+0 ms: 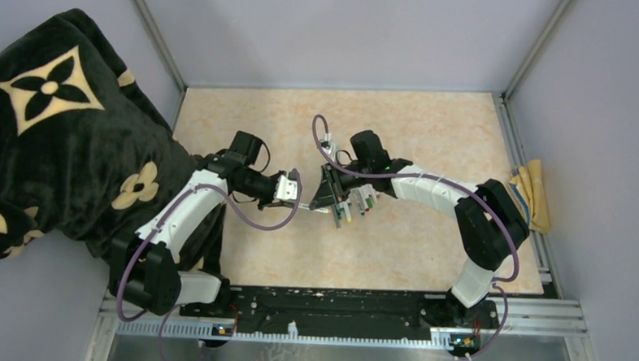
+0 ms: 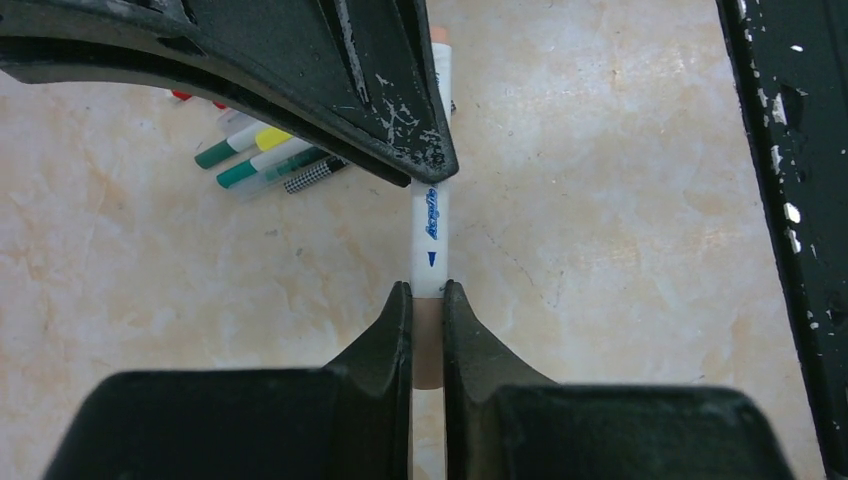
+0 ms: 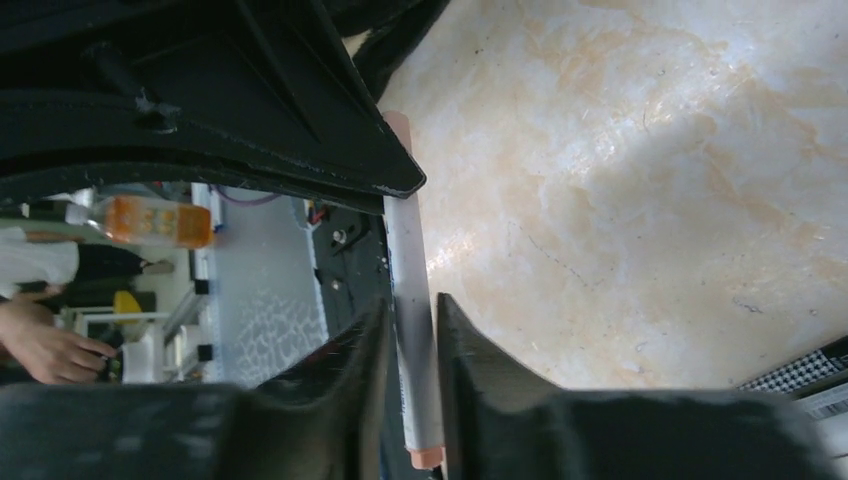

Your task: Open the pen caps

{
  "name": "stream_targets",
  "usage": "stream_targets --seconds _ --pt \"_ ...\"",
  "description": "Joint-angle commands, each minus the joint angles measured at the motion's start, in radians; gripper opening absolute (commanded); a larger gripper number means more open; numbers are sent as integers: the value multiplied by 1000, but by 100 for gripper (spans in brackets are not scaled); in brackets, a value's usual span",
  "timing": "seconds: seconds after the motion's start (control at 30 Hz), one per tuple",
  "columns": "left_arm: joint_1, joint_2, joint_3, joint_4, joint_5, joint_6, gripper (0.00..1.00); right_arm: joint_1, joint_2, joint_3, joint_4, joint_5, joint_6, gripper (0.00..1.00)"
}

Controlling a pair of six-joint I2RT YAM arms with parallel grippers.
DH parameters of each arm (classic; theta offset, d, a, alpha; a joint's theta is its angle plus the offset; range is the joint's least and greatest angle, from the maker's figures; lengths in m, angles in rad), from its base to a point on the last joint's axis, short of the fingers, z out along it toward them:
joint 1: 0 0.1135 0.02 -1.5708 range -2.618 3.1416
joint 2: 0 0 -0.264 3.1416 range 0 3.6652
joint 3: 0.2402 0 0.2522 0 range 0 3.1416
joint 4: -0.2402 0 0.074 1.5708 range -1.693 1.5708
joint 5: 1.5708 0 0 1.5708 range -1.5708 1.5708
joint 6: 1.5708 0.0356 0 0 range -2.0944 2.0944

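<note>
My left gripper holds one pen in the air, above the table. My left gripper [image 2: 428, 290] is shut on its tan cap [image 2: 428, 345], which still sits on the white barrel [image 2: 430, 230]. My right gripper [image 3: 412, 305] is slightly open around that barrel [image 3: 415, 370], and the tan cap [image 3: 400, 125] shows at the far end under the left gripper. From above, the left gripper [image 1: 287, 191] and right gripper [image 1: 325, 190] face each other. Several other pens [image 1: 356, 205] lie in a bunch under the right gripper; they also show in the left wrist view [image 2: 260, 160] with green, yellow and red ends.
A black blanket with cream flowers [image 1: 50, 136] is heaped over the left wall. A yellow cloth [image 1: 534, 190] lies at the right edge. The black base rail [image 1: 335, 303] runs along the front. Metal frame posts stand at the back corners.
</note>
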Motion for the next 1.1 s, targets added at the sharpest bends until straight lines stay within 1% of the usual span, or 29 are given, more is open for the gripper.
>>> stream_targets --seconds 0.0,0.03,0.07,0.1,0.13,0.2,0.23,0.37,0.47,0.5,0.53,0.6,0.63,0.67,0.7,0.73,0.77,0.83,0.97,1.07 --pt "-3 -27 7 38 11 11 0 15 8 19 121 -19 78 29" --pt "-3 -25 13 38 18 2 0 21 14 13 147 -17 102 38" --pt "-4 -23 19 37 26 -4 0 27 20 10 166 -17 116 43" --pt "-4 -21 24 35 30 -7 0 33 25 6 186 -17 134 47" --pt "-3 -20 29 33 35 -14 0 39 33 2 208 -16 153 50" --pt "-4 -17 34 31 46 -23 0 44 39 -6 253 -16 187 50" --pt "-3 -17 36 28 48 -23 0 44 40 -12 285 -13 204 47" --pt "-4 -20 46 30 63 -46 0 44 42 -18 330 -6 242 28" --pt "-4 -16 58 29 74 -79 0 44 37 -20 320 3 237 7" --pt "-4 -10 63 22 73 -85 4 44 33 -21 311 4 230 0" --pt "-4 -6 65 13 68 -81 9 45 30 -22 300 5 221 0" --pt "-3 4 69 -16 51 -68 30 42 16 -28 279 8 202 0" --pt "-3 8 68 -30 41 -54 41 41 10 -31 268 8 192 0" --pt "-3 9 64 -43 32 -36 61 40 4 -34 262 7 186 0" --pt "-2 7 56 -51 28 -20 68 38 0 -38 257 4 183 0" --pt "-2 4 47 -51 21 -9 73 38 -2 -40 253 -1 179 0" --pt "-2 -1 38 -43 17 -5 75 37 -4 -39 248 -3 175 0" --pt "-4 -7 27 -28 10 -5 74 38 -4 -38 242 -6 172 0" --pt "-4 9 30 -29 -28 -3 65 37 -7 -34 239 -4 170 0" --pt "-3 23 26 -42 -47 12 62 37 -9 -29 241 -2 170 0"
